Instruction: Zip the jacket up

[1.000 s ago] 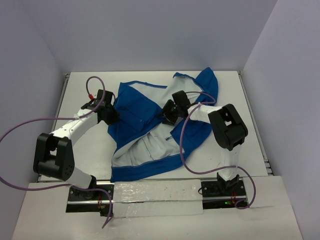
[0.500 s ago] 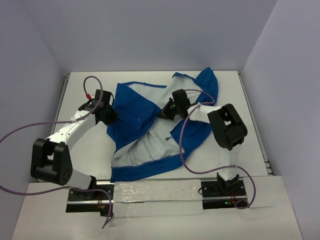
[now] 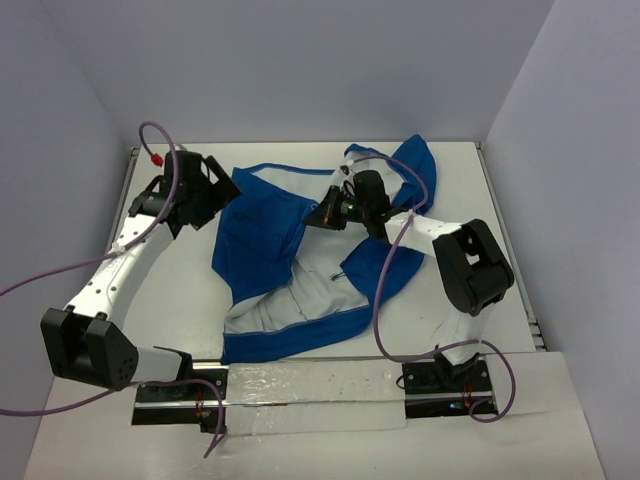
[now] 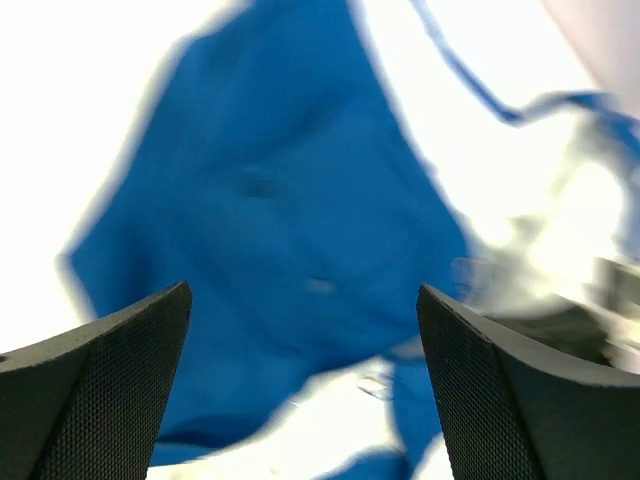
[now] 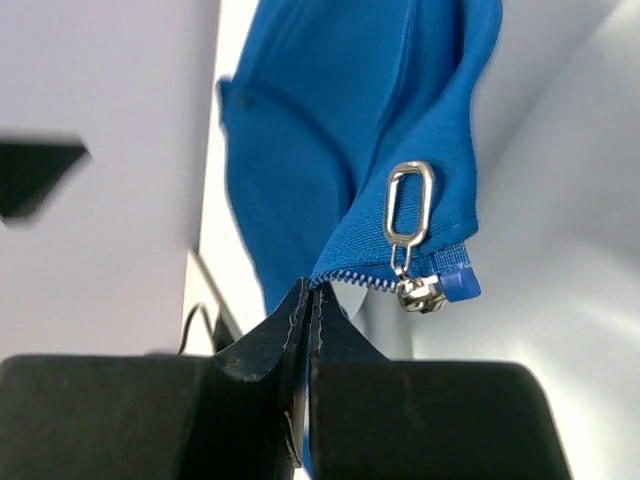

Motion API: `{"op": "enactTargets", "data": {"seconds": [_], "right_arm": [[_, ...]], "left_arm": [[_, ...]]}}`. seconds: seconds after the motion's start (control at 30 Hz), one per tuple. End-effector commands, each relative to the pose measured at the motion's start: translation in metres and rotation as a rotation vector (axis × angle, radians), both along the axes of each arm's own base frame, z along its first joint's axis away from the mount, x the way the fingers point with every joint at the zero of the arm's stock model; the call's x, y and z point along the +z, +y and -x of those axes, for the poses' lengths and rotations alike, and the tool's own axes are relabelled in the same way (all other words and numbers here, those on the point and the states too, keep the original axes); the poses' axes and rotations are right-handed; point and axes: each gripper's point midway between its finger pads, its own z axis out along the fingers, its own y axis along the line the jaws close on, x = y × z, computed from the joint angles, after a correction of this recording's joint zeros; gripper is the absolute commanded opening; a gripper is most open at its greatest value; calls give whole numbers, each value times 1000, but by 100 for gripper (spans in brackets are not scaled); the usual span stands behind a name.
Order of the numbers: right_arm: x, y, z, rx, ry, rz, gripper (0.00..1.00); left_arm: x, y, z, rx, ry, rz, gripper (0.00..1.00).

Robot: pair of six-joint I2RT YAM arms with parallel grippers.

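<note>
So that the slider (image 5: 420, 292) hangs free, the right gripper (image 5: 305, 310) is clamped on the zipper edge of the jacket (image 5: 330, 120); the left gripper (image 4: 302, 295) hovers wide open, empty.

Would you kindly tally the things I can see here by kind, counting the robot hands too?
jacket: 1
zipper pull: 1
robot hands, left hand and right hand: 2
Total: 4
</note>
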Motion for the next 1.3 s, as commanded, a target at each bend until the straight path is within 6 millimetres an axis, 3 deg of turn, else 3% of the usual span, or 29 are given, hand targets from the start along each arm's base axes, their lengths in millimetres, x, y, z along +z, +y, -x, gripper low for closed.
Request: {"op": "enactTargets", "data": {"seconds": [0.0, 0.17, 0.33, 0.57, 0.83, 0.97, 1.0, 1.13, 1.23, 1.27], "right_arm": [[43, 15, 26, 192, -165, -157, 0], [60, 17, 36, 252, -216, -197, 0], [66, 17, 39, 275, -233, -205, 0], [63, 17, 41, 276, -213, -216, 0], [65, 17, 42, 282, -210, -222, 0], [67, 17, 41, 279, -214, -219, 0], [66, 17, 41, 276, -213, -217, 0], [63, 16, 40, 272, -208, -205, 0], [57, 15, 38, 266, -205, -188, 0], [53, 11, 36, 261, -198, -181, 17]], "left_arm": [[48, -77, -20, -300, -118, 275, 99], [59, -130, -23, -530, -166, 506, 93], [29, -165, -21, -686, -51, 570, 92], [-11, -185, -14, -748, 59, 548, 94], [-22, -192, -15, -769, 69, 539, 75], [-34, -201, -11, -810, 108, 537, 63], [-36, -202, -10, -813, 116, 537, 55], [-39, -203, -9, -802, 125, 546, 4], [-40, -197, -15, -757, 116, 525, 0], [-39, -193, -18, -730, 112, 517, 0]]}}
